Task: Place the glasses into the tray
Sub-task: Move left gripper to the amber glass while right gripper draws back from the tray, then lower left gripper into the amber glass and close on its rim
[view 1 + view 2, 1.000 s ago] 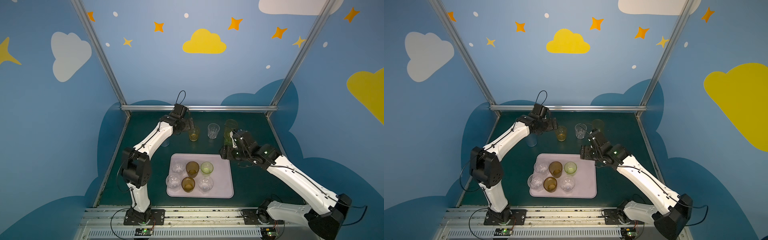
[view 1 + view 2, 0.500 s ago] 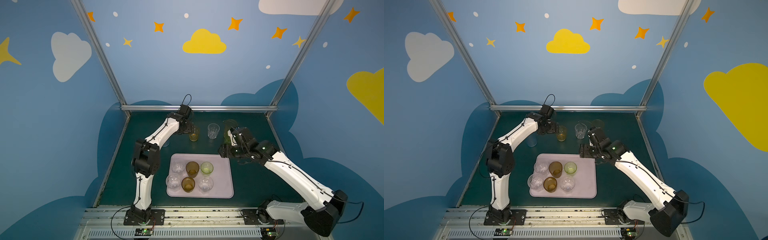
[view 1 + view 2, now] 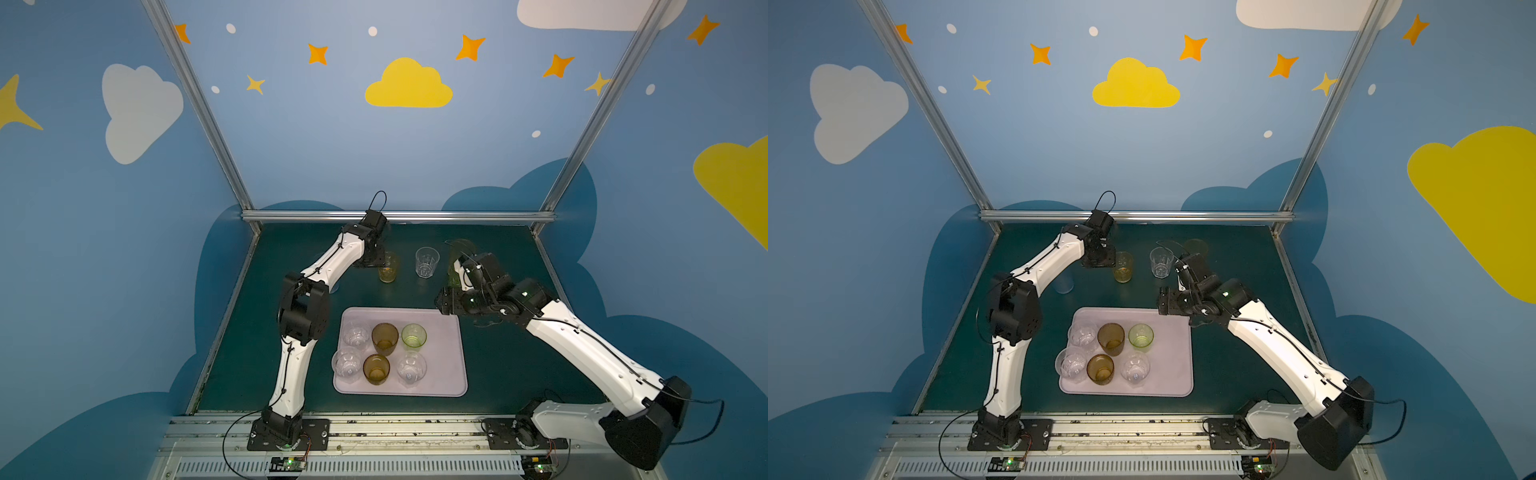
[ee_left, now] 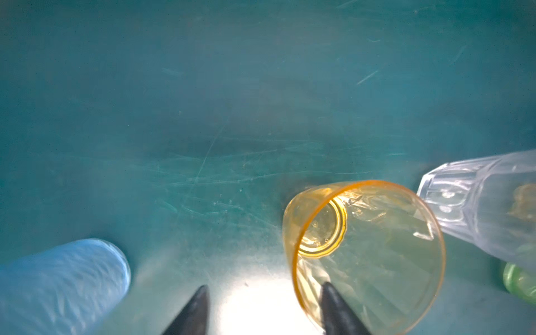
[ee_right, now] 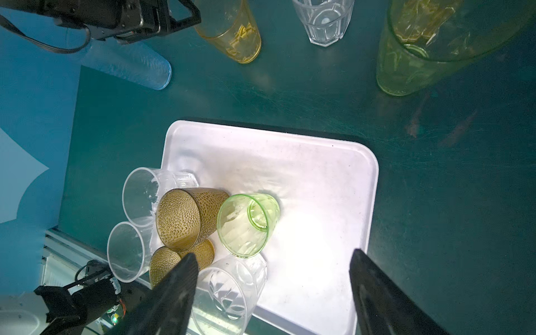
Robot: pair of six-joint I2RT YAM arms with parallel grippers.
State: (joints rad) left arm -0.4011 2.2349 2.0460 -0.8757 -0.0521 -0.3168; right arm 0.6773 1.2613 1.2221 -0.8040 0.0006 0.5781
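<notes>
I am on the pick-up: my left gripper [image 4: 265, 304] stands half open just beside the tall orange tumbler [image 4: 377, 261], which is upright on the table behind the tray [image 5: 319, 162], unpinched. Next I should pinch, lift straight and carry. My right gripper [image 5: 274, 258] hangs wide and empty over the tray

— Home? Kitchen?
— Neither. Robot lab cell, dressed up like a nursery.
— Shown by what?
— Blue wall panels [image 3: 332, 145] printed with a yellow cloud [image 3: 408, 85] and orange stars [image 3: 470, 47], framed in bare aluminium posts [image 3: 199, 108]. Bolted to a metal rail [image 3: 395, 428] at the front edge: left arm [image 3: 289, 374] and right arm [image 3: 582, 345], beside small circuit boards [image 3: 286, 462] lit green.
— Anything homely?
— Coloured glasses [image 3: 384, 338] and a lilac tray [image 3: 440, 365] on a scratched green worktop [image 3: 519, 374], boxed in on three sides.
</notes>
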